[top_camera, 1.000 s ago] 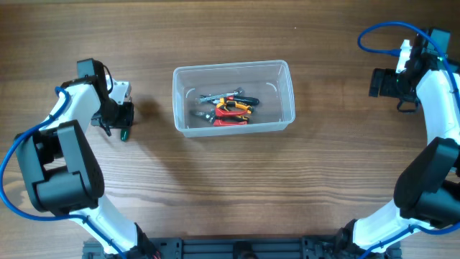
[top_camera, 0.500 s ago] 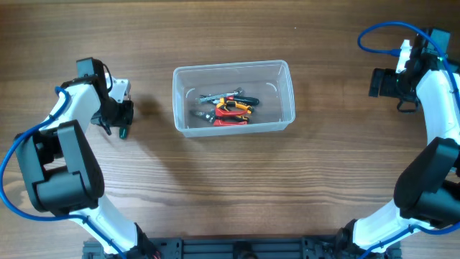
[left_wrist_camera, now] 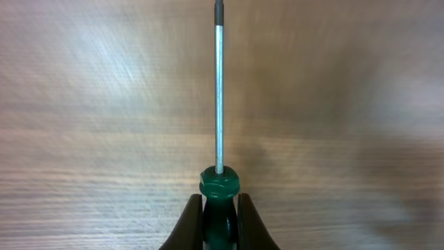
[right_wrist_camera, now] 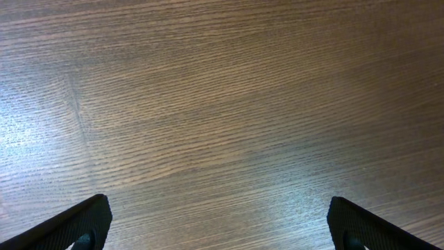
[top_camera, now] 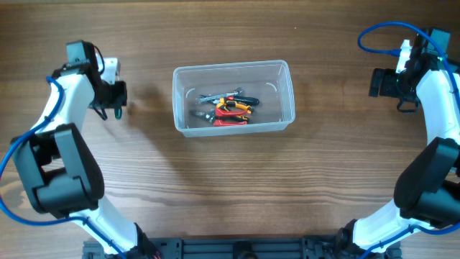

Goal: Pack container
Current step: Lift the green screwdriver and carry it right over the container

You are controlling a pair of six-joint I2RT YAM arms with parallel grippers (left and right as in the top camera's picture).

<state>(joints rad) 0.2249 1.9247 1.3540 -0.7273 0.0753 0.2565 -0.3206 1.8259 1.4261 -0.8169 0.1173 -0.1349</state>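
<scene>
**Left of the container [top_camera: 230, 66]: slip hazard**

Well left of the container, which sat mid-table, your left gripper [left_wrist_camera: 220, 203] pinched only the screwdriver [left_wrist_camera: 219, 104] handle; a fast swing could have twisted it loose. Your right gripper [right_wrist_camera: 218, 226] stood wide, empty.

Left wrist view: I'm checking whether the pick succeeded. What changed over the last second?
The left gripper finished closing on the green-handled screwdriver and carried it toward the table's far side. The container, the tools inside it and the open right gripper stayed put.
</scene>
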